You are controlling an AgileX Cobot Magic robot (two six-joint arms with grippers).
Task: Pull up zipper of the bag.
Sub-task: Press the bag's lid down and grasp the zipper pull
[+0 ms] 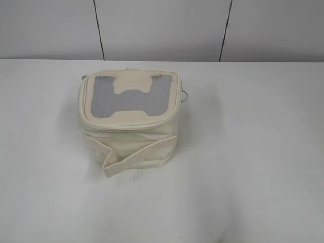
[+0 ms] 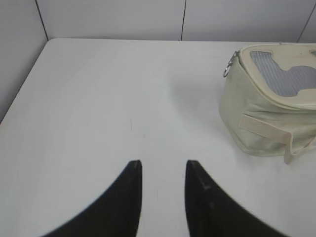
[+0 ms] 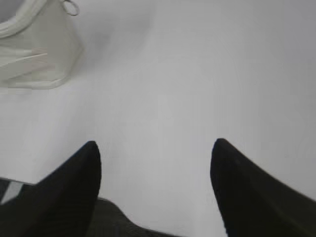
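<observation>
At the far left, the left gripper hangs over bare white table, its two dark fingers parted by a narrow gap with nothing between them, so it is released and holding nothing. The bag sits well off to its right in that wrist view, up near the picture's edge.

Moving toward the middle, the bag stands upright on the table, a little left of centre in the exterior view and closer to the back wall than to the front edge. Its top panel faces up: cream with an H-shaped area of grey mesh set into it. The zipper runs as a thin cream track round the rim of that panel; from here I cannot tell whether it is closed all the way round. A small silver ring pull hangs at one top corner (the left wrist view shows it best), and another pull juts out at the bag's right side. A wide cream strap crosses the lower front at a slant.

On the right, the right gripper is spread wide over empty table, clear of the bag, which shows only as a corner at the upper left of its view.
</observation>
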